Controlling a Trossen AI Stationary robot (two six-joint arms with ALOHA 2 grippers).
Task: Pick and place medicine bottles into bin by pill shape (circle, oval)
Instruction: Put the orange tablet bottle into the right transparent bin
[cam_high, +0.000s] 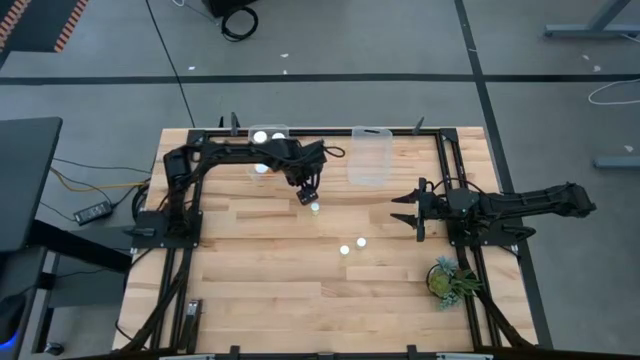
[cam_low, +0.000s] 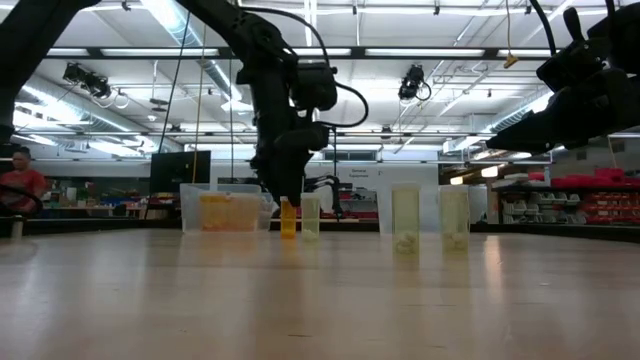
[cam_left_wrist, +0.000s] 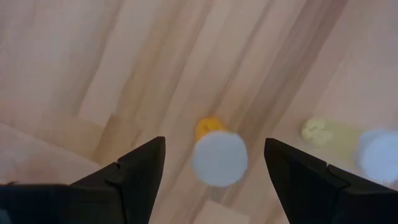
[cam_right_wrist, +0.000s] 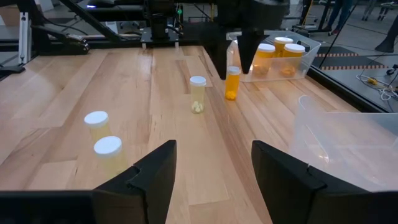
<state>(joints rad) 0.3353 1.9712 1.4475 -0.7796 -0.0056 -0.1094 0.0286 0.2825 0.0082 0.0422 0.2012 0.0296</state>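
Note:
An orange medicine bottle (cam_left_wrist: 219, 157) with a white cap stands upright on the table, seen also in the right wrist view (cam_right_wrist: 231, 85) and the low view (cam_low: 288, 218). My left gripper (cam_left_wrist: 215, 142) is open and points down over it, one finger on either side of the cap, touching nothing. A pale bottle (cam_right_wrist: 197, 93) stands just beside the orange one (cam_high: 314, 207). Two more pale bottles (cam_high: 345, 250) (cam_high: 360, 241) stand nearer the table's middle. My right gripper (cam_high: 415, 210) waits open at the table's right, nothing between its fingers.
A clear bin (cam_high: 268, 140) at the far edge holds several orange bottles. Beside it, to the right, stands a second clear bin (cam_high: 370, 157). A green plant (cam_high: 450, 280) sits at the near right. Bare wooden table (cam_high: 260, 270) lies near and left.

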